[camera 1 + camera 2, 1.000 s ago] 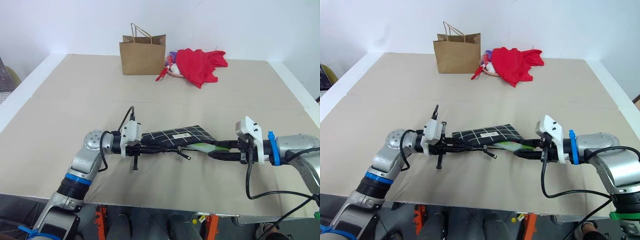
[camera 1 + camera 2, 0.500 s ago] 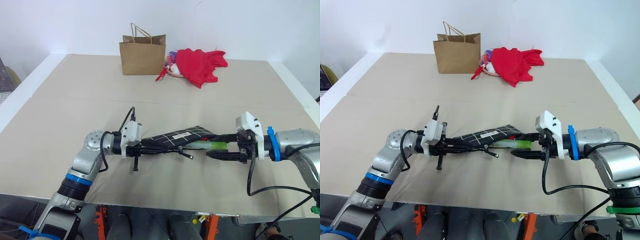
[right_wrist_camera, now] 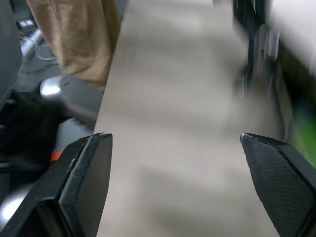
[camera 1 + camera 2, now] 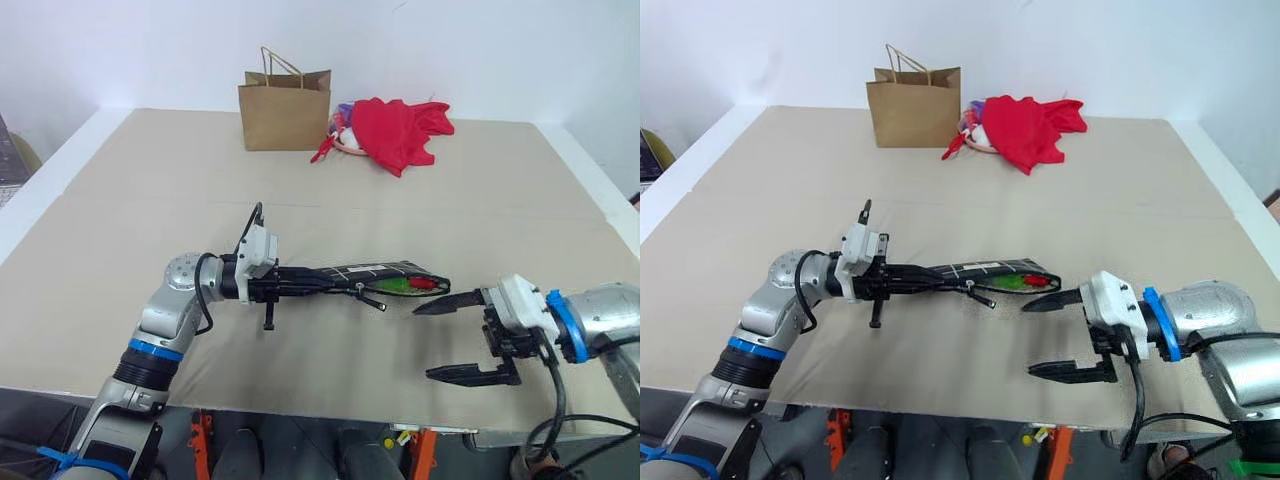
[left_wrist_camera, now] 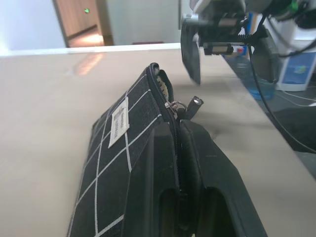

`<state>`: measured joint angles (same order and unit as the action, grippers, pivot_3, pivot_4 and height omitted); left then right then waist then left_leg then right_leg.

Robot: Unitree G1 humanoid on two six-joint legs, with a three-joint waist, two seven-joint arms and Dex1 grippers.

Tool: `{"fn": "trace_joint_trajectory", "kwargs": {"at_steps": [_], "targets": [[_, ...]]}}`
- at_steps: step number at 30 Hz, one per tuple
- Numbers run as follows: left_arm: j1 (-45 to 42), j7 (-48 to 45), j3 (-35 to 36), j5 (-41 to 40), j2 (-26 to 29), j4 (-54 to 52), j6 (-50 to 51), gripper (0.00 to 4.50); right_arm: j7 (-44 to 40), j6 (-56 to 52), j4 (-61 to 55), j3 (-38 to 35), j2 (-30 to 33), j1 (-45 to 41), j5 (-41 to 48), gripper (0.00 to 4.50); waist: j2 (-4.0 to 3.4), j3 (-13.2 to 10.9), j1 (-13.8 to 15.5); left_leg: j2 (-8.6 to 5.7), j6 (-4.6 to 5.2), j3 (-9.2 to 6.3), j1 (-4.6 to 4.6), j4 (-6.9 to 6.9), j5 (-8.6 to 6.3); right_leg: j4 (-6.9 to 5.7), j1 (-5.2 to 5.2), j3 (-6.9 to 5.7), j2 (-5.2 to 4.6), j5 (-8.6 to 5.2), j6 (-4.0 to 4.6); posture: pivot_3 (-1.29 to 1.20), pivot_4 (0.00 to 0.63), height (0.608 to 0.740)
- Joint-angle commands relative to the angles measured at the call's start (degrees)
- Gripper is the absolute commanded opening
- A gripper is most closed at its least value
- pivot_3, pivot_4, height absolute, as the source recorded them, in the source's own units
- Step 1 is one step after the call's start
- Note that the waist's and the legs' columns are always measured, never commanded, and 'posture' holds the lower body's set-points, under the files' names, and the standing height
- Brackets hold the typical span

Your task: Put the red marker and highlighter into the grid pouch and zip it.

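White walls back a broad table (image 4: 120,230) topped with matte beige board whose seams run across it. Toward the far edge stands a stiff brown paper bag (image 4: 285,108) with twisted paper handles, and just beside it lies a crumpled red cloth (image 4: 400,130), soft and folded over itself. Nearer the front, the left gripper (image 4: 300,283) reaches level across the table, its jaws closed flat on one end of the grid pouch (image 4: 385,272), a slim rectangle of black fabric crossed with thin white lines and bearing a small white label. The pouch is held off the table, edge-on, with its zipper side open; the left wrist view shows the toothed zipper track and a small metal pull on a black cord (image 5: 190,106). At the pouch's open far end the light green highlighter (image 4: 395,285) and the red cap of the red marker (image 4: 425,283) show inside the mouth. Just beyond that end, apart from the pouch, the right gripper (image 4: 462,338) hangs over the table top, its jaws spread wide and empty; its tapered black fingers (image 3: 86,173) carry a fine cross-hatched texture on their inner faces.
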<state>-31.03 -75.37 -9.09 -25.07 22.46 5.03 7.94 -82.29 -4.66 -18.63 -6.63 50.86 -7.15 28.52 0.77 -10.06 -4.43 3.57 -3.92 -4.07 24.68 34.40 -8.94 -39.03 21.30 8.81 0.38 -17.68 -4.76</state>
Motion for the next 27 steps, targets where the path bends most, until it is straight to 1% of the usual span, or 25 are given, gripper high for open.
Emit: {"fn": "trace_joint_trajectory", "kwargs": {"at_steps": [1, 6, 8, 11, 14, 15, 16, 17, 18, 20, 21, 22, 24, 25, 26, 27], "targets": [[-0.4, -0.3, 0.6, -1.5, 0.3, -2.6, 0.7, 0.00, 2.4, 7.6, -1.0, 1.2, -3.8, -3.1, -2.2, 4.46, 0.02, 0.0, 0.0, 0.00, -0.03, 0.00, 0.00, 0.01, 0.02, 0.00, 0.01, 0.00, 0.00, 0.02, 0.00, 0.00, 0.150, 0.740], [0.3, -0.1, 0.5, -2.3, 0.2, -4.8, 2.4, 0.00, 6.4, 19.6, 5.0, 4.9, -10.3, -8.8, -9.6, 4.46, 0.08, 0.0, 0.0, 0.00, -0.32, -0.01, 0.02, 0.01, 0.19, 0.00, 0.00, 0.00, -0.01, 0.12, -0.04, 0.00, 0.150, 0.740], [0.5, 0.1, 0.5, -2.5, 0.3, -5.5, 3.0, 0.00, 7.3, 26.8, 8.8, 6.2, -12.4, -11.5, -12.7, 4.46, 0.09, -0.1, 0.0, 0.00, -0.35, -0.01, 0.02, 0.00, 0.21, 0.01, 0.00, 0.01, -0.02, 0.13, -0.04, 0.00, 0.150, 0.740], [0.8, 0.5, 0.5, -2.7, 0.3, -6.3, 3.6, 0.00, 7.7, 35.1, 13.0, 7.6, -13.7, -13.2, -15.0, 4.46, 0.09, -0.1, 0.1, 0.00, -0.35, -0.01, 0.02, -0.07, 0.21, 0.01, 0.01, 0.00, -0.02, 0.12, -0.03, 0.00, 0.150, 0.740], [0.9, 0.8, 0.6, -2.8, 0.3, -6.8, 3.9, 0.00, 7.5, 43.1, 16.5, 9.1, -13.4, -13.1, -16.0, 4.46, 0.10, -0.1, 0.2, 0.00, -0.35, -0.01, 0.02, -0.10, 0.20, 0.02, 0.01, 0.00, -0.02, 0.10, 0.01, 0.00, 0.150, 0.740], [1.0, 0.9, 0.6, -2.7, 0.4, -6.8, 3.9, 0.00, 7.4, 44.0, 16.9, 9.4, -13.1, -13.2, -15.6, 4.22, 0.10, -0.1, 0.2, 0.00, -0.35, -0.01, 0.02, -0.10, 0.20, 0.02, 0.01, 0.00, -0.02, 0.10, 0.01, 0.00, 0.150, 0.740], [1.1, 0.9, 0.5, -2.6, 0.5, -6.8, 3.8, 0.00, 7.8, 44.9, 17.3, 9.5, -12.9, -13.4, -15.3, 3.85, 0.10, -0.1, 0.2, 0.00, -0.35, -0.01, 0.02, -0.10, 0.20, 0.02, 0.01, 0.00, -0.02, 0.10, 0.02, 0.00, 0.150, 0.740], [1.2, 1.0, 0.5, -2.5, 0.6, -6.9, 3.8, 0.00, 7.7, 45.9, 17.7, 9.9, -12.6, -13.6, -15.0, 3.85, 0.10, -0.1, 0.2, 0.00, -0.35, -0.01, 0.02, -0.10, 0.20, 0.02, 0.01, 0.00, -0.02, 0.10, 0.02, 0.00, 0.150, 0.740], [1.3, 1.0, 0.5, -2.4, 0.7, -6.9, 3.7, 0.00, 7.4, 46.4, 18.0, 10.4, -12.2, -13.7, -14.7, 3.35, 0.10, -0.1, 0.2, 0.00, -0.35, -0.01, 0.01, -0.10, 0.20, 0.01, 0.01, 0.00, -0.02, 0.11, 0.02, 0.00, 0.150, 0.740], [1.3, 1.1, 0.5, -2.4, 0.8, -6.8, 3.6, 0.00, 7.5, 47.6, 18.7, 10.8, -11.8, -13.7, -14.8, 2.88, 0.10, -0.1, 0.2, 0.00, -0.35, -0.01, 0.00, -0.10, 0.20, 0.00, 0.00, 0.00, -0.02, 0.11, 0.03, 0.00, 0.150, 0.740], [1.3, 1.1, 0.5, -2.4, 0.8, -6.8, 3.6, 0.00, 7.3, 48.7, 19.3, 11.2, -11.5, -13.7, -15.0, 2.34, 0.10, -0.1, 0.2, 0.00, -0.35, -0.02, -0.01, -0.09, 0.20, 0.00, -0.01, 0.00, -0.02, 0.12, 0.04, 0.00, 0.150, 0.740], [1.3, 1.2, 0.5, -2.4, 0.8, -6.8, 3.5, 0.00, 7.5, 49.8, 19.7, 11.5, -11.3, -13.7, -15.0, 2.19, 0.10, -0.1, 0.2, 0.00, -0.35, -0.01, -0.02, -0.09, 0.21, 0.01, -0.01, 0.00, -0.02, 0.13, 0.04, 0.00, 0.150, 0.740], [1.2, 1.2, 0.3, -2.2, 0.9, -6.6, 3.3, 0.00, 8.3, 50.4, 19.8, 11.8, -11.2, -13.9, -14.6, 1.18, 0.10, -0.1, 0.2, 0.00, -0.35, -0.01, -0.02, -0.08, 0.21, 0.00, -0.02, 0.01, -0.02, 0.13, 0.04, 0.00, 0.150, 0.740], [1.3, 1.1, 0.3, -2.1, 0.9, -6.5, 3.2, 0.00, 8.4, 50.9, 19.6, 12.0, -11.0, -14.1, -14.4, 0.79, 0.10, -0.1, 0.2, 0.00, -0.35, -0.01, -0.02, -0.08, 0.21, 0.00, -0.02, 0.00, -0.02, 0.14, 0.04, 0.00, 0.150, 0.740], [1.3, 1.1, 0.3, -2.1, 0.9, -6.5, 3.1, 0.00, 8.5, 51.2, 19.4, 12.2, -10.9, -14.3, -14.3, 0.25, 0.10, -0.1, 0.2, 0.00, -0.35, -0.02, -0.02, -0.08, 0.21, 0.00, -0.02, 0.01, -0.02, 0.14, 0.04, 0.00, 0.150, 0.740], [1.3, 1.1, 0.2, -2.0, 0.9, -6.3, 3.0, 0.00, 8.9, 50.7, 19.0, 12.2, -10.7, -14.1, -14.1, 0.01, 0.10, -0.1, 0.2, 0.00, -0.35, -0.02, -0.02, -0.08, 0.21, 0.00, -0.02, 0.01, -0.02, 0.14, 0.04, 0.00, 0.150, 0.740]]}}
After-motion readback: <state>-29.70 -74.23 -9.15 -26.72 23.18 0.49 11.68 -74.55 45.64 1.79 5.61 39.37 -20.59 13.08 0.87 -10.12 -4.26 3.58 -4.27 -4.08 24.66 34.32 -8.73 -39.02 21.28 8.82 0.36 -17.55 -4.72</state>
